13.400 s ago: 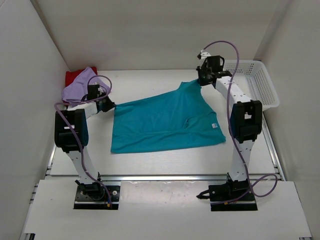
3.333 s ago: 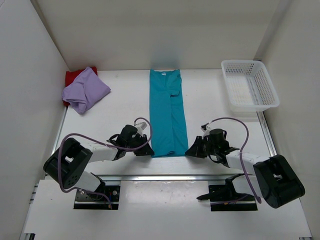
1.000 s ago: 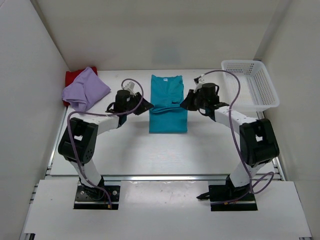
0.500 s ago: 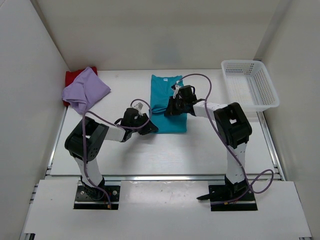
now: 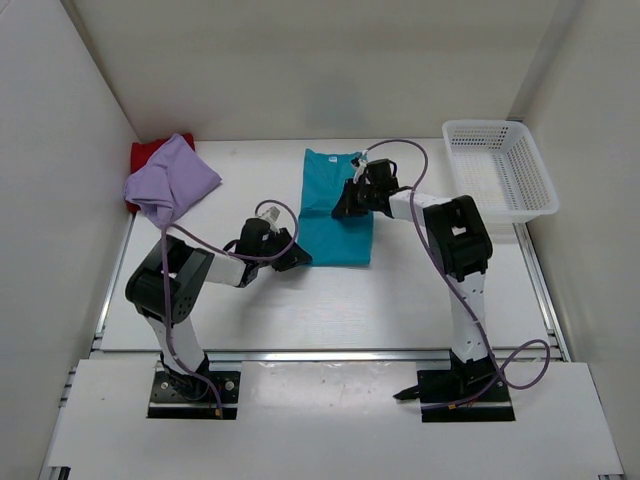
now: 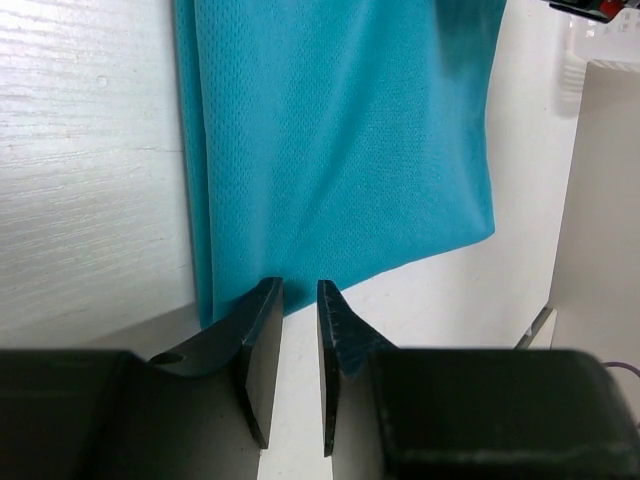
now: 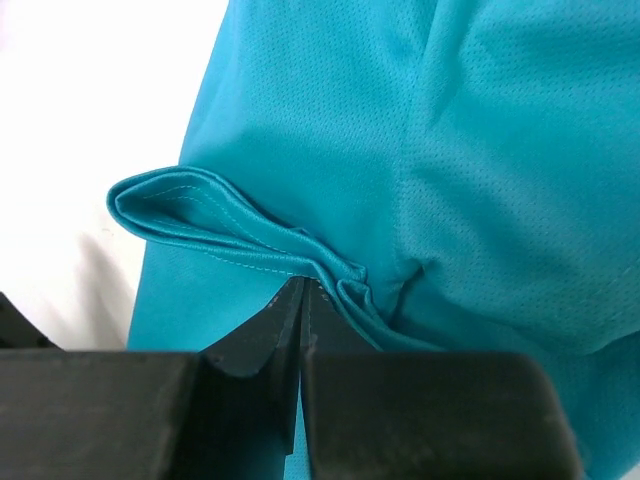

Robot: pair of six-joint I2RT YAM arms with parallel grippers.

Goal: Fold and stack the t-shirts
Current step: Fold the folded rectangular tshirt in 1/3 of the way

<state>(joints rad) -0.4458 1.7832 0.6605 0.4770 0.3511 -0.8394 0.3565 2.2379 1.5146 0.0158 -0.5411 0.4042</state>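
Note:
The teal-blue t-shirt [image 5: 335, 215] lies folded into a rectangle in the middle of the table. My left gripper [image 5: 292, 258] is low at its near left corner. In the left wrist view [image 6: 298, 285] its jaws stand narrowly apart with only white table between them, tips at the shirt's edge [image 6: 330, 150]. My right gripper [image 5: 343, 207] is over the shirt's middle. In the right wrist view [image 7: 305, 285] it is shut, tips at a bunched hem fold [image 7: 230, 225]. The lavender t-shirt [image 5: 170, 180] lies crumpled on the dark red one [image 5: 148, 153] at the back left.
A white lattice basket [image 5: 505, 213] stands at the back right. White walls close in the table on the left, back and right. Purple cables loop off both arms over the table.
The teal shirt went from spread out, to a long strip, to a shorter folded rectangle. In the last half second my right gripper moved slightly farther back on it; the left gripper stayed at the near left corner.

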